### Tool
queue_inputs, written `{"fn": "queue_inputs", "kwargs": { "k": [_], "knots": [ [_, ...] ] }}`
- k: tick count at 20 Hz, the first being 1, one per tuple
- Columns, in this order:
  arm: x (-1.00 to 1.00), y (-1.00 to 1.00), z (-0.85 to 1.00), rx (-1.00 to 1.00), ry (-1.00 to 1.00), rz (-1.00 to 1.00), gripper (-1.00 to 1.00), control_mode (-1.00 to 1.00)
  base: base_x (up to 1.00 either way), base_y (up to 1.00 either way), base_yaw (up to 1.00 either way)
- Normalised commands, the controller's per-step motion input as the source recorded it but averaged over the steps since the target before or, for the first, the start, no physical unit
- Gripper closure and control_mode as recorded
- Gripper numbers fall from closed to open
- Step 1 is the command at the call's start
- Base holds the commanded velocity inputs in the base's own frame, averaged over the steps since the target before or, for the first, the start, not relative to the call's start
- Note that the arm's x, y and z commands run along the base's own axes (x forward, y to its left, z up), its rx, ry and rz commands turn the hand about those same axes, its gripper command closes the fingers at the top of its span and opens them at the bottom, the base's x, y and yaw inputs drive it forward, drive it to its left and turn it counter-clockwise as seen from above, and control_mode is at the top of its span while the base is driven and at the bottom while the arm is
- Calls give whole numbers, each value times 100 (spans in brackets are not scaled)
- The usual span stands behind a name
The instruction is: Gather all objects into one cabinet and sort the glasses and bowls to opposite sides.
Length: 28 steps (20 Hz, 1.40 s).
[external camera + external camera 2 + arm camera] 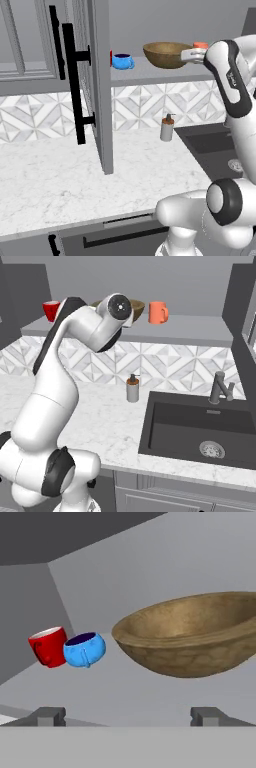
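Gripper (128,716) standing wide and holding nothing, facing bowl (195,634) sitting mid-shelf (100,687), blue mug (84,650) touching red mug (48,646) toward the shelf's left end.

Grey cabinet shelf (125,694) carrying, side by side, a red mug (47,646), a squat blue mug (84,649) touching it, a wide wooden bowl (192,634), and an orange mug (158,312); marble table (65,180) below bears a soap dispenser (167,128)

Cabinet door (97,85) open; blue mug (122,61) and wooden bowl (165,54) on shelf (150,74); soap dispenser (167,128) upright on bench (75,175).
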Motion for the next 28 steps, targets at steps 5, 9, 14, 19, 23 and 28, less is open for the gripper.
{"fn": "queue_inputs", "kwargs": {
  "k": [5,9,14,19,23,28],
  "knots": [
    [-1,-71,0,0,5,0,-100,-100,0,0,0],
    [-4,-75,0,-1,4,0,-100,-100,0,0,0],
    [0,-56,0,-7,3,0,-100,-100,0,0,0],
    [0,-30,0,-17,2,-2,-100,-100,0,0,0],
    [0,-23,0,-14,1,-3,-100,-100,0,0,0],
    [23,0,0,-6,0,0,-100,-100,0,0,0]
  ]
}}
